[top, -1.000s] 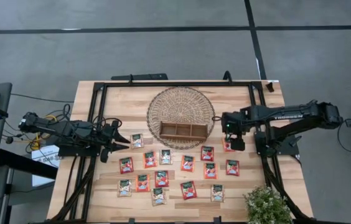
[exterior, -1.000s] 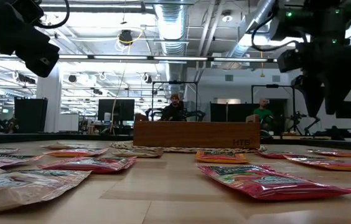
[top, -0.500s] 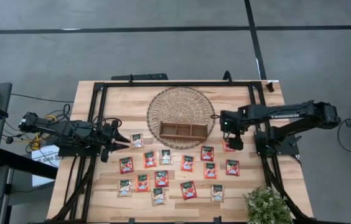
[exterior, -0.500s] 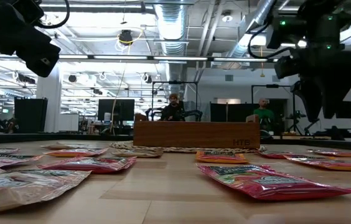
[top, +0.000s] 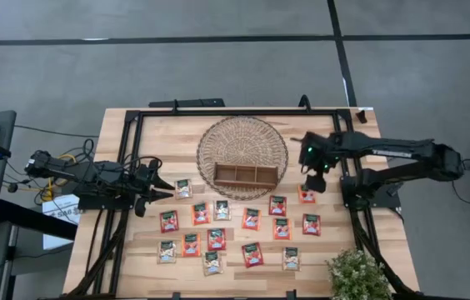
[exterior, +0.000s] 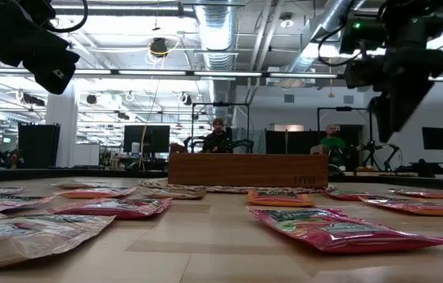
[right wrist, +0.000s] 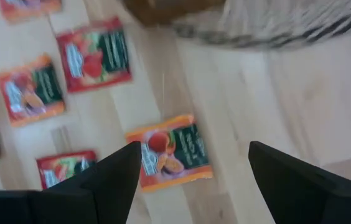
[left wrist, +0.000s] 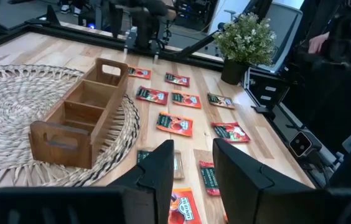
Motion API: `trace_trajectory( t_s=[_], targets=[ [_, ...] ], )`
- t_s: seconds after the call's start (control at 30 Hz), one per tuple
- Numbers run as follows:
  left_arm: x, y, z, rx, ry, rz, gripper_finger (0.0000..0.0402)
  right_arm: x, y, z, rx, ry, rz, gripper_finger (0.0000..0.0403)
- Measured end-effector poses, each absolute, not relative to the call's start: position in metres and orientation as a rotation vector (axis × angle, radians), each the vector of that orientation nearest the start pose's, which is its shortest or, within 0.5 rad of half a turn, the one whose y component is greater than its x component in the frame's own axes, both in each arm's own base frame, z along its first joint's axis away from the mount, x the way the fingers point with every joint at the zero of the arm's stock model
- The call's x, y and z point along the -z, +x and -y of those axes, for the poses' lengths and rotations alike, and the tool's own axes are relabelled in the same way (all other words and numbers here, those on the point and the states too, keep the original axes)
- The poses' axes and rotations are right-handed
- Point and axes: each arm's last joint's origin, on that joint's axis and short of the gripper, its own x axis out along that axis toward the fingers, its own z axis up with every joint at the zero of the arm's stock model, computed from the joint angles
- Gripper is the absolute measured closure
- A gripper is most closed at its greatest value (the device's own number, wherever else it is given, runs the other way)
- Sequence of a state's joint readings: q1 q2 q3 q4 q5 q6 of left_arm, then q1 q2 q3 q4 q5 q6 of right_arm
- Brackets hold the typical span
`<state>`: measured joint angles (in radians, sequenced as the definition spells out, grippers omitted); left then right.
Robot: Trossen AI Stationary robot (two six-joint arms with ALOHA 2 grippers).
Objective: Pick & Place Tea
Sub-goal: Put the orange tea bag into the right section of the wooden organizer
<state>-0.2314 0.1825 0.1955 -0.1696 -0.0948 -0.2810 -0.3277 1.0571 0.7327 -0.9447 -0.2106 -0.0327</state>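
Sachets (top: 306,195) look light, flat, slippery; we pinch edges. Right pincer (top: 312,182) wide open, empty, hovering at three o'clock.

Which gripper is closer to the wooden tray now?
The right. The right gripper hangs open just beside the wooden tray, above the table; the left gripper waits farther off, beyond the woven mat.

bare wood (top: 318,133) right of mat (top: 242,146)

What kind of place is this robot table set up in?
Probably a robotics lab or open workshop: exposed ceiling ducts, rows of monitors, people seated at desks behind the wooden table, and more dark rigs beyond.
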Motion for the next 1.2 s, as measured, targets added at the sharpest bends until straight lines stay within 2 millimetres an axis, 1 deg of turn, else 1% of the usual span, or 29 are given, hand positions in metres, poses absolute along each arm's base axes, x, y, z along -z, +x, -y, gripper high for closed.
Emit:
trace_trajectory(
  t_s=[0.07,0.2,0.33,0.43,0.53,0.67,0.77,0.93,1.0,1.1,1.2],
  targets=[
    [-0.2,0.098,0.02,0.114,-0.254,-0.173,0.0298,-0.226,0.158,0.049,0.091,0.304,-1.185,0.0112],
    [-0.2,0.098,0.02,0.114,-0.255,-0.172,0.0298,-0.231,0.155,0.046,0.081,0.289,-1.155,0.0112],
    [-0.2,0.098,0.02,0.114,-0.254,-0.172,0.0298,-0.228,0.158,0.043,0.059,0.284,-1.173,0.0112],
    [-0.2,0.098,0.02,0.114,-0.254,-0.173,0.0298,-0.225,0.16,0.047,0.076,0.307,-1.192,0.0112],
    [-0.2,0.098,0.02,0.114,-0.254,-0.173,0.0298,-0.224,0.16,0.052,0.082,0.348,-1.188,0.0112],
    [-0.199,0.098,0.02,0.114,-0.255,-0.173,0.0298,-0.224,0.167,0.057,0.115,0.488,-1.099,0.0112],
    [-0.2,0.098,0.02,0.114,-0.255,-0.173,0.0298,-0.215,0.168,0.053,0.125,0.519,-1.056,0.0112],
    [-0.2,0.098,0.02,0.116,-0.255,-0.173,0.0298,-0.186,0.158,0.036,0.102,0.548,-1.177,0.0112],
    [-0.199,0.098,0.02,0.116,-0.255,-0.173,0.0298,-0.177,0.156,0.031,0.096,0.549,-1.195,0.0112],
    [-0.199,0.098,0.02,0.116,-0.255,-0.174,0.0298,-0.178,0.162,0.028,0.071,0.529,-1.163,0.0112],
    [-0.199,0.098,0.02,0.116,-0.256,-0.174,0.0298,-0.177,0.162,0.025,0.049,0.516,-1.174,0.0112]
  ],
)
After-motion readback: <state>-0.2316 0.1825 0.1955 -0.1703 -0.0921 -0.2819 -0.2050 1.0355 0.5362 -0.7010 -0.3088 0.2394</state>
